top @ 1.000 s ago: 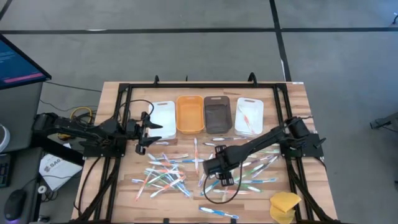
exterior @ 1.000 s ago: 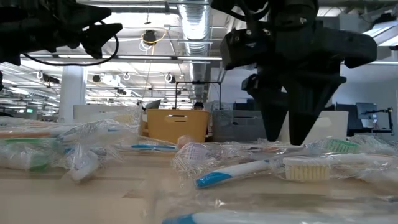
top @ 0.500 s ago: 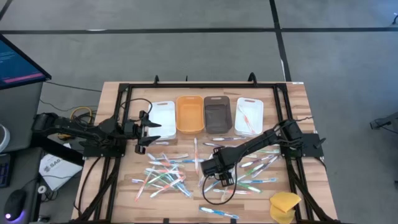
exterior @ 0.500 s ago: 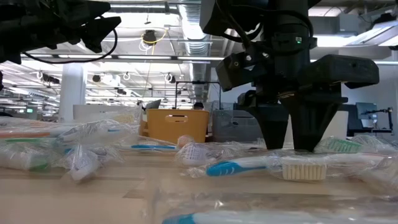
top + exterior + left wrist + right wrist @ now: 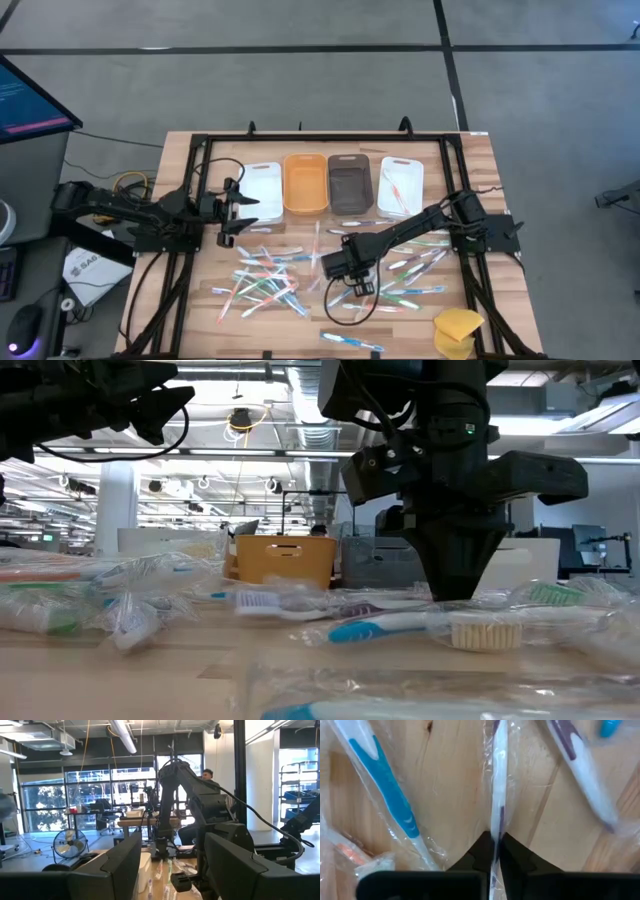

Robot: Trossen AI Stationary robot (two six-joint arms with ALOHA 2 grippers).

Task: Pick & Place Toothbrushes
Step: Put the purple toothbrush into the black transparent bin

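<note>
At centre of the high view: right gripper [image 5: 336, 268] clamped on one wrapped toothbrush [image 5: 498, 795], head hidden. Scattered toothbrushes [image 5: 262, 278] uncountable. Four bins [image 5: 305, 184]. Left gripper [image 5: 240, 213] open, centre-left.

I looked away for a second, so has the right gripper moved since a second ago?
Yes. The right gripper has dropped to the table and shut on a wrapped toothbrush.

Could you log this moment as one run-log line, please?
right gripper: shut on wrapped toothbrush, down on table centre | left gripper: open, waiting by white bin | phase: grasp
</note>
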